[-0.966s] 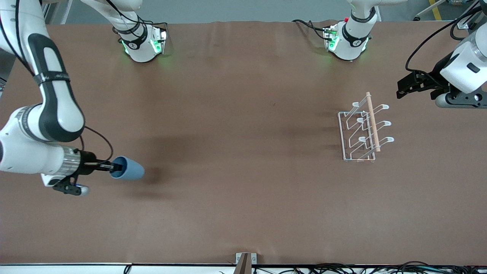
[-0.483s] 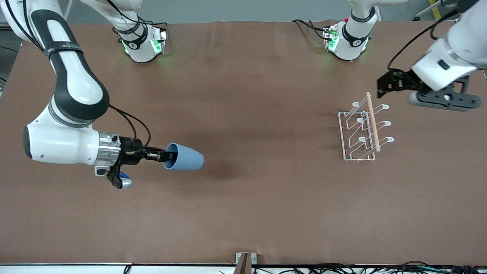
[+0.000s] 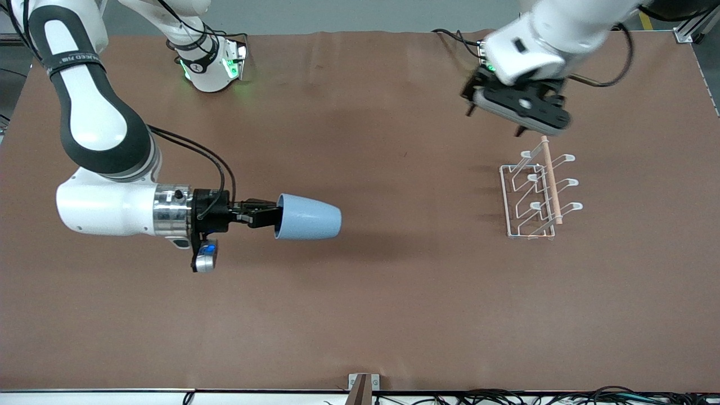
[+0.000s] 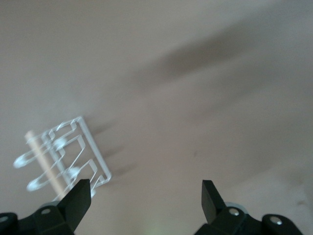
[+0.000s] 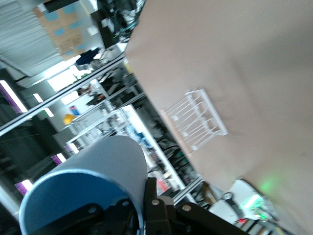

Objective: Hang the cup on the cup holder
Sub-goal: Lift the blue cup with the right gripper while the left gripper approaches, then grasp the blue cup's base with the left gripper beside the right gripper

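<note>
Two arms working: right gripper (image 3: 264,216) is pinching the cup (image 3: 308,217) by its rim, sideways, mouth facing back toward the gripper (well apart from the cup holder (image 3: 537,191)), while left gripper (image 4: 143,196) is hanging wide open, empty, over the table beside it.

My right gripper (image 3: 269,216) has carried the light blue cup (image 3: 308,217) above the table toward the cup holder; my left gripper (image 3: 495,119), fingers spread, has swung in just above that rack (image 3: 537,191).

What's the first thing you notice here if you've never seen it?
The small light blue plastic cup, held sideways in the air by the right end effector over the brown table. Next, the white wire cup holder with a wooden rod, toward the left arm's end, with the open left end effector above it.
</note>
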You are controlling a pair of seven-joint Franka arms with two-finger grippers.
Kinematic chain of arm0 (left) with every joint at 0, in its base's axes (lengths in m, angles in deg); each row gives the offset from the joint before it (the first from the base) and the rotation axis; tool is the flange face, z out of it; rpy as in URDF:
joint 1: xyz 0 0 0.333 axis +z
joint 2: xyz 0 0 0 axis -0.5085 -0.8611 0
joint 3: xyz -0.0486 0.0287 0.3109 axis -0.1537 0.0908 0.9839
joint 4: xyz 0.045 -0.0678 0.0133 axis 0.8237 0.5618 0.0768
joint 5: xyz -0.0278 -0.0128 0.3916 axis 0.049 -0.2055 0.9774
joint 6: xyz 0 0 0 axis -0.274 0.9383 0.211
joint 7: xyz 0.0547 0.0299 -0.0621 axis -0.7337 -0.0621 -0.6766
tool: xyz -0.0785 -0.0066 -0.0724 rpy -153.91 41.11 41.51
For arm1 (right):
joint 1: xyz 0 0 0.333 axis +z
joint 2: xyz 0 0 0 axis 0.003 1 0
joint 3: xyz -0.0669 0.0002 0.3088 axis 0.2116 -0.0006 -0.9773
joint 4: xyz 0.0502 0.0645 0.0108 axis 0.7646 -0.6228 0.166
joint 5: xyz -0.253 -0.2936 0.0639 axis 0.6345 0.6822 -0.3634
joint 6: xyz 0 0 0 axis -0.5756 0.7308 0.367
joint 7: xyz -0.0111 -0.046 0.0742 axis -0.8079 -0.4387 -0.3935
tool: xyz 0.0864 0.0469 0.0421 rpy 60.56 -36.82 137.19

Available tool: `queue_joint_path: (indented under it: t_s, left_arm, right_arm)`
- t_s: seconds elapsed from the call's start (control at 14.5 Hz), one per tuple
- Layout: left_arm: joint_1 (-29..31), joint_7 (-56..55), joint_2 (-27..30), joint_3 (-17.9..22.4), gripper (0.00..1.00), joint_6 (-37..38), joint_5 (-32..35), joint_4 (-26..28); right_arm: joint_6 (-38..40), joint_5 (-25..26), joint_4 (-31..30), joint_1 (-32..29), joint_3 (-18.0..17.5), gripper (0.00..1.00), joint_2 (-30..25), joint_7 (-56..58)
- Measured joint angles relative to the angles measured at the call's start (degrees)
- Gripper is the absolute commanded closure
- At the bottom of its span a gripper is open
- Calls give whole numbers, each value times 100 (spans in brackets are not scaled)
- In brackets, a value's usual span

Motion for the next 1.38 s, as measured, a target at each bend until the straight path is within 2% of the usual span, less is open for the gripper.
queue_joint_path:
  t_s: [0.14,0.28,0.48,0.97,1.24,1.38]
  left_arm:
    - [-426,-33,-132,0,0,-386,0,-122]
    - [-631,-21,-246,0,0,-634,1,-170]
    - [-901,7,-393,7,0,-977,67,-268]
    - [-1510,137,-896,9,1,-1888,928,-481]
    - [-1511,777,-1074,77,2,-2133,987,-512]
    - [-1519,1202,-1202,83,2,-2213,978,-528]
  right_arm:
    - [-85,-593,-17,185,-15,98,19,30]
    - [-115,-869,-87,307,-22,98,29,36]
    - [-84,-965,-162,399,-32,98,42,36]
    - [295,-985,-398,520,-42,100,54,107]
    - [1203,-985,-465,511,-2,100,81,576]
    - [1414,-985,-540,489,45,99,126,761]
